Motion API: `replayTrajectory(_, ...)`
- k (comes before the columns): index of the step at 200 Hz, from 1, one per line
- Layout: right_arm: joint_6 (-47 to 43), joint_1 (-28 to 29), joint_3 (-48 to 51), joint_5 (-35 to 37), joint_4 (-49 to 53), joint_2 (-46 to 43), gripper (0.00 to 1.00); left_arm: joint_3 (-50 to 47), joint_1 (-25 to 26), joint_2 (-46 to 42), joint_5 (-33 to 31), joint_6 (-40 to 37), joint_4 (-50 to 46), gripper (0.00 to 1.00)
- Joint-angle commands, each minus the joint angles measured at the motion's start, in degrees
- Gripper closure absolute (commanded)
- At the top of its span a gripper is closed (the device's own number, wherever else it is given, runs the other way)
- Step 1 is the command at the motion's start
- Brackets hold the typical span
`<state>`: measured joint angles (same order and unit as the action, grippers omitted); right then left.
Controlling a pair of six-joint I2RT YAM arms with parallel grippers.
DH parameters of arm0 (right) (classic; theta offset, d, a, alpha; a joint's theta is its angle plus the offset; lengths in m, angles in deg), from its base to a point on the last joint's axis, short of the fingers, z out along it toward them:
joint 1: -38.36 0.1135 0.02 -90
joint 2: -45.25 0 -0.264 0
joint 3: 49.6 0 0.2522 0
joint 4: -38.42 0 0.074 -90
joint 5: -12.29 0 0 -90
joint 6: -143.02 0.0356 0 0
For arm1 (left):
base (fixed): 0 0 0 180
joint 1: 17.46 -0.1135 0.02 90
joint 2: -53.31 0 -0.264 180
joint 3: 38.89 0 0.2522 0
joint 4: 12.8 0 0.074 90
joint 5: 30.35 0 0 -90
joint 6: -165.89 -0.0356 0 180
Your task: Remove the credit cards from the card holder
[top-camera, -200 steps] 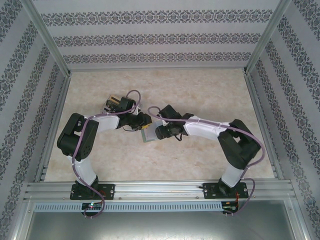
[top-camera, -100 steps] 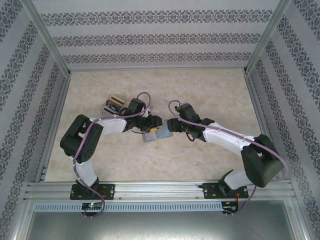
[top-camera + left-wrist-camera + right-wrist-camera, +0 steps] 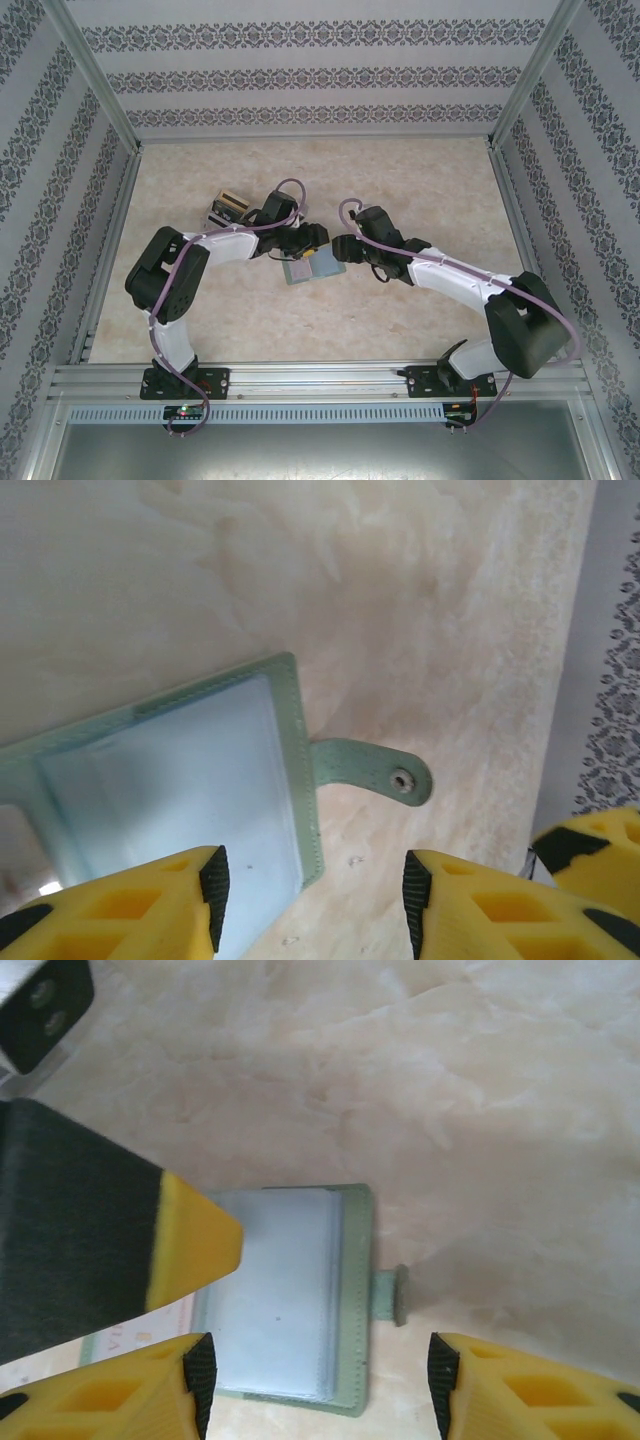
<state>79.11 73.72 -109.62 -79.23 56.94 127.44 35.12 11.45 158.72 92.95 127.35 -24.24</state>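
Where the two arms meet near the middle of the worktop (image 3: 420, 180), the holder (image 3: 310, 270) lies open and flat between the two claws. The left claw (image 3: 310, 905) hangs just above it, jaws spread and nothing between them. One finger (image 3: 150, 910) stands over the pale blue panel (image 3: 170, 780), the other over bare worktop beyond the strap (image 3: 375, 770), which sticks out from the holder's edge with its snap facing up. Whether that finger touches the panel I cannot tell. The right claw (image 3: 320, 1385) is spread too and empty, hovering over the same panel. A pale card (image 3: 135, 1345) with printed letters shows on the holder's other half, partly under the left claw's finger; whether it sits in a pocket is unclear. A small box (image 3: 228, 208) stands farther back, by the left arm.
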Motion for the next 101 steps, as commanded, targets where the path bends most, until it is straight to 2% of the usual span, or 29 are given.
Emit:
replayTrajectory(1, 0.27, -0.4, -1.04, -7.64, -2.32, 2.39, 0.43, -0.66, -1.65, -4.66, -5.08, -0.22, -4.58, 0.51)
replayTrajectory(37, 4.82, 0.38, -4.99, -17.37, -2.96, 8.01, 0.5, -6.28, -4.92, -10.68, -9.11, 0.22, -7.66, 0.55)
replayTrajectory(77, 6.49, 2.81, -12.01, -22.33, 1.01, 17.26, 0.55, -10.14, -6.84, -16.73, -15.32, -0.09, -13.28, 0.56)
replayTrajectory(101, 8.96, 2.78, -16.0, -23.4, 3.4, 22.08, 0.56, -11.57, -6.91, -18.99, -16.68, -0.3, -14.55, 0.55)
